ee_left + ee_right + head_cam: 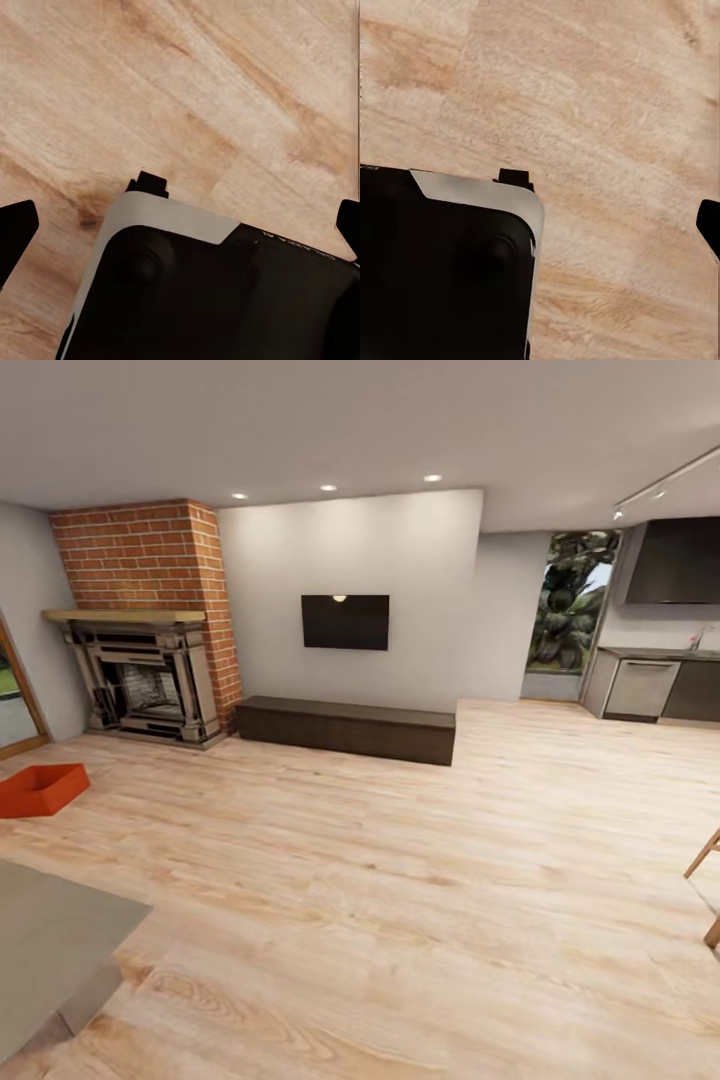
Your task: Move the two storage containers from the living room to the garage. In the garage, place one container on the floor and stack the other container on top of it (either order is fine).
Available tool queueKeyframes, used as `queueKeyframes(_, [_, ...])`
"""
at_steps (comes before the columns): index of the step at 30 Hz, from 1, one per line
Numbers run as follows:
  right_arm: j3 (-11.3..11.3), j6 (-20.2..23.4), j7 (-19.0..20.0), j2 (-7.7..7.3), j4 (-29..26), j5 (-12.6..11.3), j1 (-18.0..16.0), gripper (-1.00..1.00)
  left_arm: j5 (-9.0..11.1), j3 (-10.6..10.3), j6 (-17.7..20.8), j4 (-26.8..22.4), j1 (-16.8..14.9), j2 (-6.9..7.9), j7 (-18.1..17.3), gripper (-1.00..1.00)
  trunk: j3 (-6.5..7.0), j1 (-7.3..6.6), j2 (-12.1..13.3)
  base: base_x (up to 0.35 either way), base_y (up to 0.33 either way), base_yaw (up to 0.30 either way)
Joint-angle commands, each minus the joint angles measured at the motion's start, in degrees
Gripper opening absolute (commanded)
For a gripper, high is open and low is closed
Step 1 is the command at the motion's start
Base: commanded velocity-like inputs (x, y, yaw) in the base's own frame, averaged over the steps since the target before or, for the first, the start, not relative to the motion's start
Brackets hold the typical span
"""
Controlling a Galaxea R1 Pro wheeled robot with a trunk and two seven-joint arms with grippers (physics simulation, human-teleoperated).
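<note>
Both grippers are hanging over the light wood-plank floor (420,920), the left gripper (180,225) spread wide and holding nothing; the right one's opening I cannot tell. One orange-red storage container (40,790) is lying farther left, near the fireplace (150,680).

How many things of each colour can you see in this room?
Orange-red: 1, the storage container on the wood floor.
Red-brown: 1, the brick fireplace.
Black: at least 2, the wall TV and the range hood.
Dark brown: 1, the long bench.
Total: more than 5
</note>
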Motion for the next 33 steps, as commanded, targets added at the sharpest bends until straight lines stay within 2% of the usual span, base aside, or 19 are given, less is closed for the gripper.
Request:
queueKeyframes(1, [0.5, -0.4, 0.0, 0.05, 0.2, -0.5, -0.1, 1.0, 0.3, -0.1, -0.1, 0.0, 0.0, 0.0, 0.0, 1.0, -0.07, 0.04, 0.0, 0.322, 0.0, 0.0])
queueKeyframes(33, [0.3, 0.2, 0.5, -0.4, 0.2, -0.9, -0.1, 1.0, 0.3, -0.2, -0.1, 0.0, 0.0, -0.05, 0.0, 1.0, -0.07, 0.04, 0.0, 0.317, 0.0, 0.0])
